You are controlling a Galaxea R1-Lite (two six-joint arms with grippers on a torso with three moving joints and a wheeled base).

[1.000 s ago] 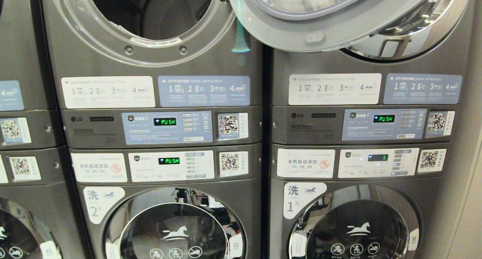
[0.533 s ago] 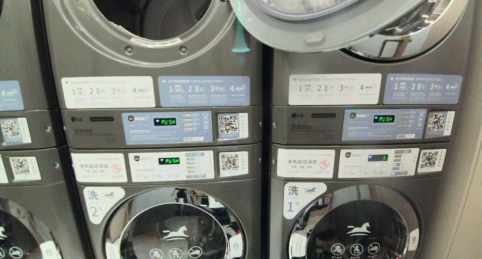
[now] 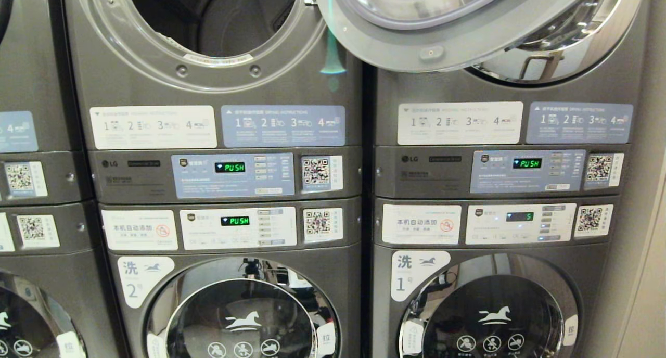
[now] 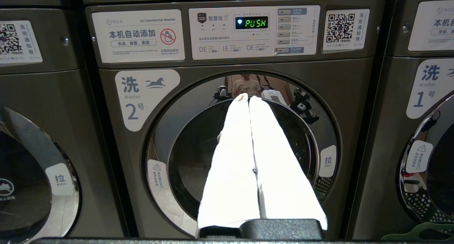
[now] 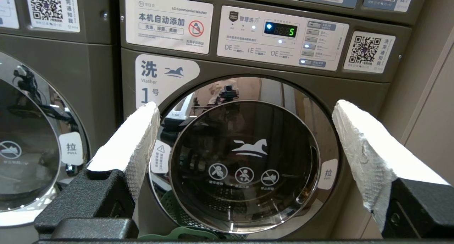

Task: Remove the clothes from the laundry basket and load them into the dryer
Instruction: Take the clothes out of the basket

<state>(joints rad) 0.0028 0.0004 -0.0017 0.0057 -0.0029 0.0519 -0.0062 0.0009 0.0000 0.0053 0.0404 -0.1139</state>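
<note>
**Dryer door open, both grippers empty before the lower washers**

Machines stand stacked in columns. Left gripper (image 4: 248,98): white-padded fingers pressed together, nothing between them, pointing at washer 2 door (image 4: 198,159). Above it, dryer (image 3: 213,20) drum gapes open; its door (image 3: 432,40) is swung across the neighbouring column. Right gripper (image 5: 244,109): fingers spread wide, empty, facing washer 1 door (image 5: 244,162). Green laundry basket (image 5: 184,233) rim shows below; clothes not visible.
</note>
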